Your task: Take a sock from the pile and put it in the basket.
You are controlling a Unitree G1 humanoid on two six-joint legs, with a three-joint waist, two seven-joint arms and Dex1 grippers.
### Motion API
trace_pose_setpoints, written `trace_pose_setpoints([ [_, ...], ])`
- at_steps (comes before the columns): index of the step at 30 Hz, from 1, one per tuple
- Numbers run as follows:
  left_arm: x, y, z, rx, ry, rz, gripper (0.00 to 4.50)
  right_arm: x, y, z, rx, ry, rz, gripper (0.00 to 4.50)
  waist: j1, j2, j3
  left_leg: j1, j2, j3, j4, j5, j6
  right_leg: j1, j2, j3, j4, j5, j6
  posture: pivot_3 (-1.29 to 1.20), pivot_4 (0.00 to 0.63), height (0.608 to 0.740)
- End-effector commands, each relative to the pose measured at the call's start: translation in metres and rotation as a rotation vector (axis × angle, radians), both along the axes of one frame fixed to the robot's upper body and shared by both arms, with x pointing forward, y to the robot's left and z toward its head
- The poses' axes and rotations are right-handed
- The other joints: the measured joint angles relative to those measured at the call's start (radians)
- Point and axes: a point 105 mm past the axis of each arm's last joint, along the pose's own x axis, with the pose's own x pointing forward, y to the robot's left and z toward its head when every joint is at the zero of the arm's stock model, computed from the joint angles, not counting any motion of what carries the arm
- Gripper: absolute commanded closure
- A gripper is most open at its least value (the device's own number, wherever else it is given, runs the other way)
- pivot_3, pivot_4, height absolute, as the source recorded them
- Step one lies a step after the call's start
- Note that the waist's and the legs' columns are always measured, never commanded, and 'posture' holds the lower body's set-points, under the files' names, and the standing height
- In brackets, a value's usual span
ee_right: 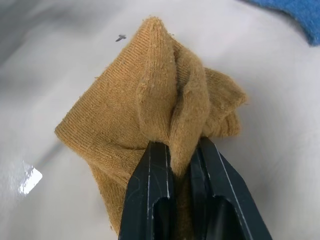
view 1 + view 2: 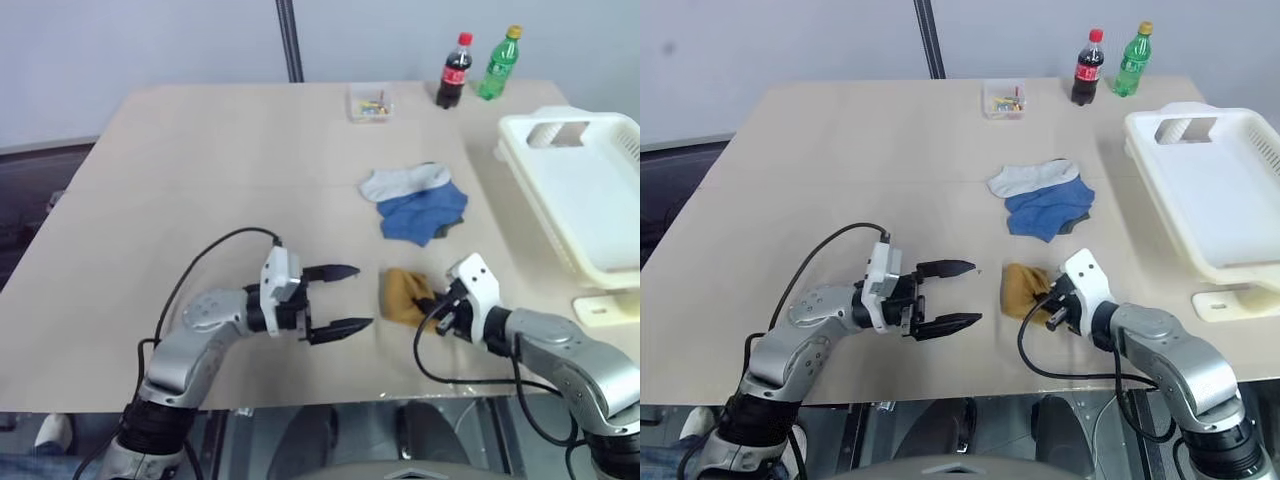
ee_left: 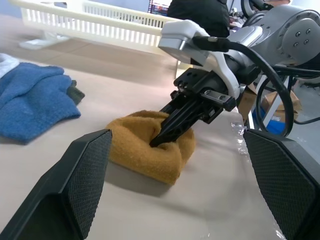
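A mustard-yellow sock (image 2: 401, 296) lies crumpled near the table's front, apart from the pile (image 2: 418, 203) of blue and pale grey socks in the middle. My right gripper (image 2: 428, 306) is shut on a fold of the yellow sock (image 1: 175, 115), which bunches up between its two black fingers (image 1: 150, 195). My left gripper (image 2: 348, 298) hovers open to the left of that sock, pointing toward it, with nothing between its fingers. The white basket (image 2: 560, 125) stands at the table's right edge.
At the far side of the table stand a cola bottle (image 2: 455, 71), a green bottle (image 2: 499, 63) and a small clear box (image 2: 369, 104). A white flat piece (image 2: 604, 309) lies in front of the basket.
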Motion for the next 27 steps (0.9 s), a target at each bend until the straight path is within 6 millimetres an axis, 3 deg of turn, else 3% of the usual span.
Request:
trace_pose_setpoints([
  [1,-0.004,-0.002,0.018,-0.038,-0.060,-0.018,0.00,0.000,-0.001,0.029,0.024,-0.072,0.049,4.45,-0.001,0.000,0.001,0.000,0.000,0.000,0.000,0.000,0.000,0.000,0.000,0.000,0.000,0.000,0.000,0.00,0.150,0.740],
  [7,-0.002,-0.006,0.031,-0.085,-0.088,-0.005,0.00,-0.003,-0.006,0.093,0.134,-0.189,0.161,4.45,-0.001,0.001,0.003,-0.001,0.001,0.000,0.000,0.000,0.000,0.000,0.000,0.000,0.000,0.000,0.000,0.00,0.150,0.740],
  [9,0.000,-0.011,0.040,-0.123,-0.101,0.002,0.00,0.011,-0.029,0.111,0.152,-0.232,0.090,4.45,0.001,0.000,0.003,-0.001,0.001,0.000,0.000,0.000,0.000,0.000,0.000,-0.001,0.000,0.000,0.000,0.00,0.150,0.740],
  [11,0.003,-0.016,0.049,-0.159,-0.109,0.012,0.00,0.031,-0.066,0.123,0.121,-0.265,-0.055,4.45,0.006,0.000,0.004,-0.002,-0.001,-0.001,0.002,0.000,0.000,0.000,0.000,-0.001,0.000,0.000,0.000,0.00,0.150,0.740],
  [15,0.004,-0.028,0.061,-0.194,-0.118,0.011,0.00,0.060,-0.132,0.137,0.058,-0.313,-0.290,4.45,0.005,0.000,0.004,-0.004,-0.001,0.000,0.008,-0.001,0.002,0.000,-0.001,-0.001,0.000,0.000,0.000,0.00,0.150,0.740],
  [18,0.007,-0.036,0.070,-0.226,-0.120,0.022,0.00,0.075,-0.169,0.146,0.084,-0.332,-0.400,4.45,-0.002,0.000,0.004,-0.004,-0.001,0.001,0.008,-0.001,0.002,0.000,0.000,-0.001,0.001,0.000,0.000,0.00,0.150,0.740],
  [27,0.012,-0.046,0.092,-0.276,-0.146,0.028,0.00,0.106,-0.233,0.135,0.212,-0.246,-0.638,4.45,-0.003,0.000,0.005,-0.004,0.000,0.004,0.011,-0.001,0.002,0.000,0.001,0.002,0.004,0.000,0.000,0.00,0.150,0.740],
])
